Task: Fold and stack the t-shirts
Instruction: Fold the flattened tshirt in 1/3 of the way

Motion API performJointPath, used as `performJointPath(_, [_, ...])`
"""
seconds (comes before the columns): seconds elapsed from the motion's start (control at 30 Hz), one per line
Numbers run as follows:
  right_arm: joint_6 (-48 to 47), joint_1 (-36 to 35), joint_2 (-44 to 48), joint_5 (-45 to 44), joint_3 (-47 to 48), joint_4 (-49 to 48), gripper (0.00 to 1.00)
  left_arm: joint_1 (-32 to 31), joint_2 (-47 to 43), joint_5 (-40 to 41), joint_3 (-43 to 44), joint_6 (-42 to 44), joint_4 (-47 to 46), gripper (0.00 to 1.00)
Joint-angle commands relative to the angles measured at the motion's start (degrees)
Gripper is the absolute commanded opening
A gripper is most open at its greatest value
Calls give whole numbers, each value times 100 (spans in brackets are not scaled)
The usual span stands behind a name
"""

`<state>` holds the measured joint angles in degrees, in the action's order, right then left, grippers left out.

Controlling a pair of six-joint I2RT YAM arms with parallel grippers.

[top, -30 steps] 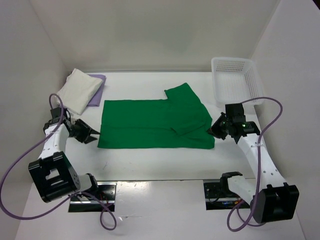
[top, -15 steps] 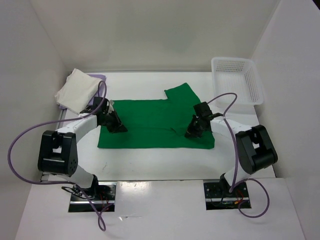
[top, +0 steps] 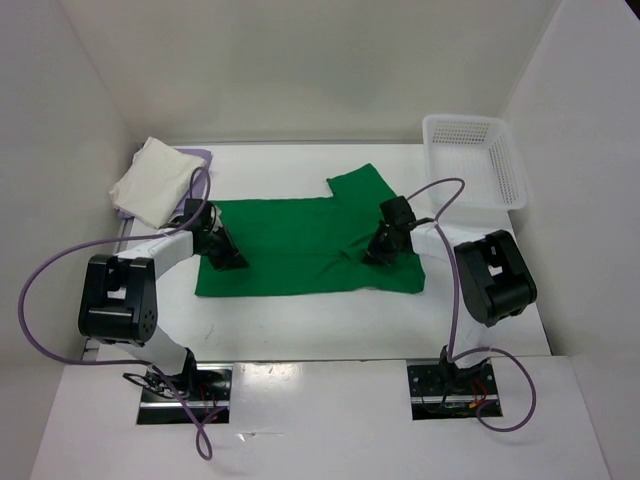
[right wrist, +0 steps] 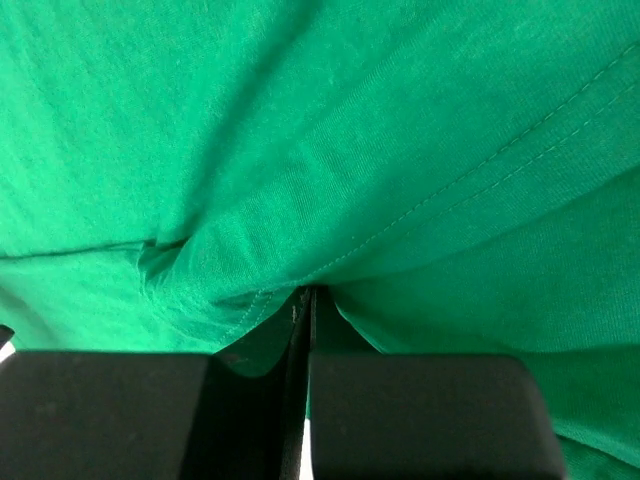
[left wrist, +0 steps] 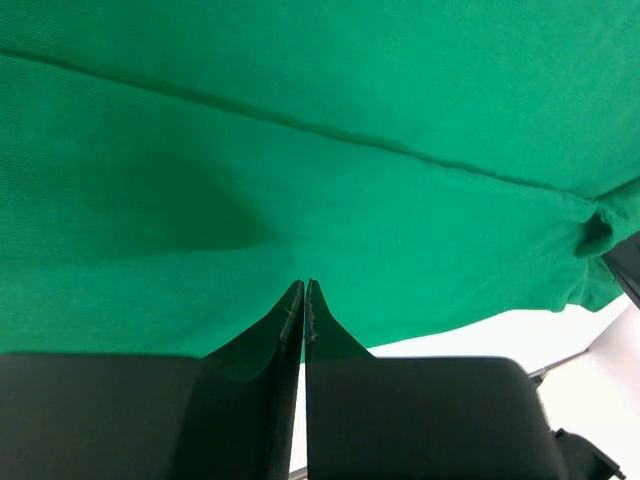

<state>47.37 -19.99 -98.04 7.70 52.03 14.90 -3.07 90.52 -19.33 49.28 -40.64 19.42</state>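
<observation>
The bright green t-shirt (top: 300, 245) lies spread flat mid-table, with one sleeve sticking out at the back right. My left gripper (top: 228, 255) sits on its left part, shut, with its tips (left wrist: 304, 285) against flat cloth (left wrist: 300, 150) and no pinch visible. My right gripper (top: 378, 250) is on the shirt's right part, shut (right wrist: 308, 292), and a puckered hem of the cloth (right wrist: 300, 120) runs in at its tips. The cream white t-shirt (top: 155, 180) lies folded at the back left on the lavender one (top: 202, 158), of which only an edge shows.
A white mesh basket (top: 475, 165) stands at the back right against the wall. White walls close in the table on the left, back and right. Purple cables loop from both arms over the table sides.
Both arms swung in from the table's sides onto the green shirt. Since half a second ago they shifted slightly, and the shirt's right edge has pulled a little to the left.
</observation>
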Motion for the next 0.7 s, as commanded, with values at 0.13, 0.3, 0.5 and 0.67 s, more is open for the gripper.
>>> performJointPath(0.13, [123,30,-870,-288,1658,-206,0,210,-96,255,-67,171,290,6])
performJointPath(0.3, [0,31,-1377,-278,3216,259,0,324,-412,465,82,294,563,6])
performJointPath(0.5, [-88,-93,195,-155,1339,111,0,106,-773,465,205,242,581,10])
performJointPath(0.67, [158,-93,971,-155,212,66,0,-211,-536,396,205,127,466,10])
